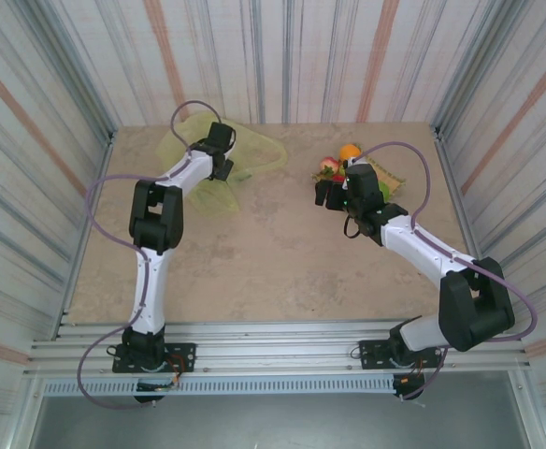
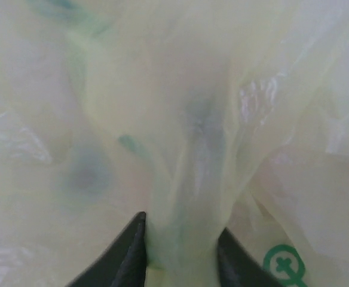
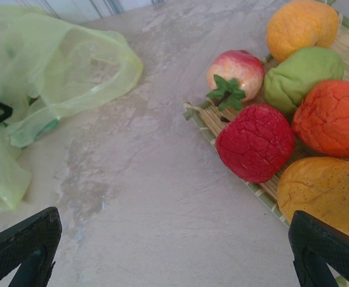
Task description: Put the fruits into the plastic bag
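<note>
Evidently limp and slippery, the plastic bag (image 1: 254, 150) lay far left, a bunched fold pinched in the left gripper (image 2: 180, 242), while the right gripper (image 3: 174, 230) gaped wide near the fruits (image 3: 255, 143) on the mat (image 3: 205, 118), seemingly light and best gripped across their middles.

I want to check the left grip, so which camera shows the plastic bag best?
Left wrist: the plastic bag bunches between the left gripper's jaws, up close. Top external shows it small, partly under the left arm. Right wrist shows one handle loop.
</note>
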{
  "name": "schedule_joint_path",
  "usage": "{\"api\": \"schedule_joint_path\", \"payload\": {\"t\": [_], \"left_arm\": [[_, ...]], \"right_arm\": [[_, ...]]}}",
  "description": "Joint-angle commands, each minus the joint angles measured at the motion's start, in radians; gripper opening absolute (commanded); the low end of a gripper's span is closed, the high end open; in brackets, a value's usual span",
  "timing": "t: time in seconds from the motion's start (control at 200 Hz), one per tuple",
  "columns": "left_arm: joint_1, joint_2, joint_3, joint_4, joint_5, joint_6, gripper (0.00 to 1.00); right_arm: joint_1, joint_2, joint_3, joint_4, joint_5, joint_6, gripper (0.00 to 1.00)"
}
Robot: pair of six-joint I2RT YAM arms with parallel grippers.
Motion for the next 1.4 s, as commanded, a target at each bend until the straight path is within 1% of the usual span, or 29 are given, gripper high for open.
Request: {"api": "schedule_joint_path", "payload": {"t": [0.0, 0.09, 0.13, 0.21, 0.266, 0.361, 0.426, 0.496, 0.566, 0.671, 0.797, 0.847, 0.882, 0.937, 0.977, 1.052, 1.097, 1.177, 1.232, 1.258, 1.318, 1.393], "left_arm": [[-0.005, -0.103, -0.021, 0.01, 0.01, -0.022, 0.1], [-0.004, -0.205, -0.072, -0.01, 0.07, -0.091, 0.05], [-0.004, -0.26, -0.098, -0.028, 0.112, -0.136, 0.03], [-0.004, -0.386, -0.165, -0.053, 0.21, -0.233, 0.03], [-0.004, -0.467, -0.24, -0.046, 0.288, -0.308, 0.04], [-0.006, -0.597, -0.385, 0.011, 0.421, -0.434, 0.1], [-0.009, -0.668, -0.47, 0.046, 0.487, -0.51, 0.13], [-0.02, -0.728, -0.541, 0.065, 0.507, -0.58, 0.13], [-0.041, -0.784, -0.618, 0.109, 0.514, -0.647, 0.13], [-0.09, -0.846, -0.718, 0.18, 0.525, -0.738, 0.13], [-0.149, -0.883, -0.793, 0.216, 0.519, -0.803, 0.12], [-0.17, -0.891, -0.818, 0.228, 0.517, -0.819, 0.12], [-0.181, -0.895, -0.832, 0.233, 0.518, -0.828, 0.12], [-0.194, -0.902, -0.853, 0.248, 0.522, -0.838, 0.12], [-0.199, -0.906, -0.866, 0.259, 0.528, -0.848, 0.12], [-0.2, -0.913, -0.886, 0.277, 0.547, -0.86, 0.11], [-0.199, -0.919, -0.889, 0.271, 0.545, -0.853, 0.11], [-0.197, -0.925, -0.896, 0.267, 0.547, -0.842, 0.11], [-0.195, -0.928, -0.897, 0.253, 0.55, -0.823, 0.11], [-0.193, -0.929, -0.896, 0.24, 0.551, -0.812, 0.11], [-0.18, -0.942, -0.888, 0.194, 0.551, -0.773, 0.11], [-0.152, -0.978, -0.88, 0.135, 0.544, -0.718, 0.11]], "right_arm": [[0.002, -0.011, 0.016, -0.028, -0.002, 0.034, 0.99], [0.004, -0.022, 0.014, -0.037, 0.001, 0.036, 0.99], [0.007, -0.026, 0.016, -0.043, -0.002, 0.036, 0.99], [0.019, -0.035, 0.021, -0.059, -0.02, 0.051, 0.99], [0.033, -0.037, 0.024, -0.063, -0.047, 0.078, 0.99], [0.078, -0.024, 0.03, -0.043, -0.111, 0.15, 0.99], [0.117, 0.001, 0.036, -0.013, -0.17, 0.207, 1.0], [0.162, 0.034, 0.051, 0.023, -0.227, 0.255, 1.0], [0.21, 0.065, 0.054, 0.097, -0.28, 0.279, 1.0], [0.272, 0.097, 0.043, 0.212, -0.3, 0.296, 0.99], [0.284, 0.134, 0.009, 0.345, -0.322, 0.386, 0.99], [0.284, 0.148, 0.0, 0.392, -0.32, 0.397, 0.99], [0.283, 0.16, 0.003, 0.391, -0.311, 0.396, 0.99], [0.277, 0.181, 0.02, 0.365, -0.299, 0.395, 0.91], [0.272, 0.198, 0.031, 0.346, -0.287, 0.387, 0.8], [0.26, 0.221, 0.066, 0.236, -0.22, 0.389, 0.57], [0.248, 0.233, 0.076, 0.189, -0.202, 0.392, 0.48], [0.227, 0.243, 0.06, 0.206, -0.207, 0.39, 0.31], [0.219, 0.237, 0.055, 0.216, -0.208, 0.383, 0.15], [0.217, 0.231, 0.057, 0.207, -0.201, 0.373, 0.09], [0.219, 0.207, 0.062, 0.164, -0.171, 0.34, 0.03], [0.226, 0.158, 0.054, 0.108, -0.106, 0.296, 0.01]]}}
